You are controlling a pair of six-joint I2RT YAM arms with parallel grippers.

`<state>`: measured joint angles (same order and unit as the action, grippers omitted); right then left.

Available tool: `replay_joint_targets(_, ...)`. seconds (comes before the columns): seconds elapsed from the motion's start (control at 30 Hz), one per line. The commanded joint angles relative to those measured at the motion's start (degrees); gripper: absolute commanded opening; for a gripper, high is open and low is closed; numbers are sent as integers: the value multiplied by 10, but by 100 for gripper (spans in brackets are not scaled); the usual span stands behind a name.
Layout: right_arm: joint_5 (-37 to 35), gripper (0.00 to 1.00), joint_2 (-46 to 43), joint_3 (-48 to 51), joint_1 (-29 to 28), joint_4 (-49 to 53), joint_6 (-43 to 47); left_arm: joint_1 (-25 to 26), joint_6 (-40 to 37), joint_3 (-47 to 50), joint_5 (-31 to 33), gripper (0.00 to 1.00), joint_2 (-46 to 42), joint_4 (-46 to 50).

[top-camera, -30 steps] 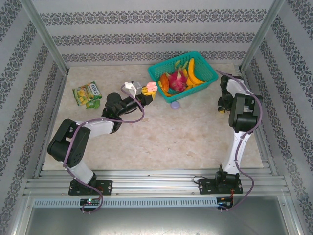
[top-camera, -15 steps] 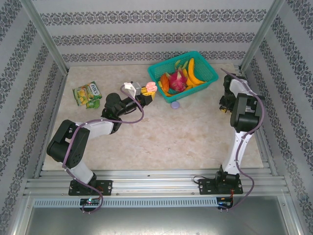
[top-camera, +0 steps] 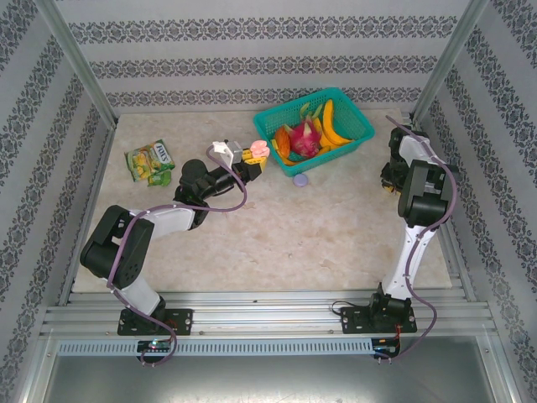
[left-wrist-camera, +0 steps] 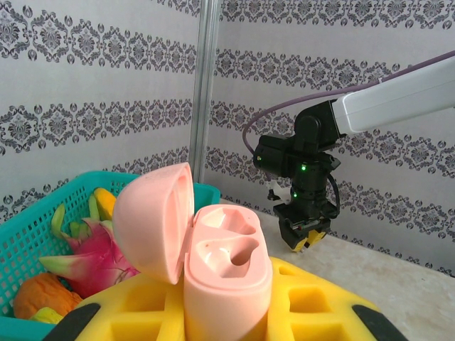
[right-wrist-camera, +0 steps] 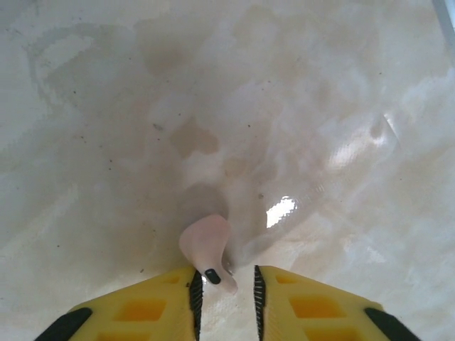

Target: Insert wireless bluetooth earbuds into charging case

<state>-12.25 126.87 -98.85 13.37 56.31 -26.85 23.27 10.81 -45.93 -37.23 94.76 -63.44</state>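
My left gripper (top-camera: 254,155) is shut on a pale pink charging case (left-wrist-camera: 227,273), held upright above the table. Its lid (left-wrist-camera: 153,220) is swung open to the left and both wells look empty. From above, the case (top-camera: 258,149) hangs just left of the basket. At the far right of the table my right gripper (right-wrist-camera: 225,284) points down over a pale pink earbud (right-wrist-camera: 207,245) lying on the surface. The bud's stem rests against the left pad (right-wrist-camera: 195,295), with a gap to the right pad, so the jaws stand narrowly open. The left wrist view shows this gripper (left-wrist-camera: 304,240) low over the table.
A teal basket (top-camera: 262,126) of toy fruit stands at the back centre. A small lilac round object (top-camera: 300,180) lies in front of it. A green snack packet (top-camera: 149,161) lies at the back left. Metal frame posts and patterned walls bound the table.
The right arm has shifted slightly towards the right edge. The left arm and the case have stayed still.
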Motion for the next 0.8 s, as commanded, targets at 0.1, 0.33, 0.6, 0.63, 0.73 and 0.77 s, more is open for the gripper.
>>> replay_joint_targets(0.1, 12, 24, -6, 0, 0, -4, -3, 7, 7, -12, -1, 0, 0, -26)
replay_joint_targets(0.33, 16, 16, -21, 18, 0, -13, 0, 7, 7, -13, -1, 0, -1, -25)
replay_joint_targets(0.6, 27, 12, -53, 56, -4, -35, -2, 7, 10, -10, -2, 0, -5, -26)
replay_joint_targets(0.63, 28, 12, -59, 62, -4, -38, -2, 7, 10, -10, 0, 0, -5, -26)
replay_joint_targets(0.73, 32, 9, -76, 80, -11, -48, -3, 7, 10, -8, 1, 0, -7, -26)
replay_joint_targets(0.77, 35, 9, -83, 85, -13, -51, -5, 7, 10, -8, 1, 0, -7, -26)
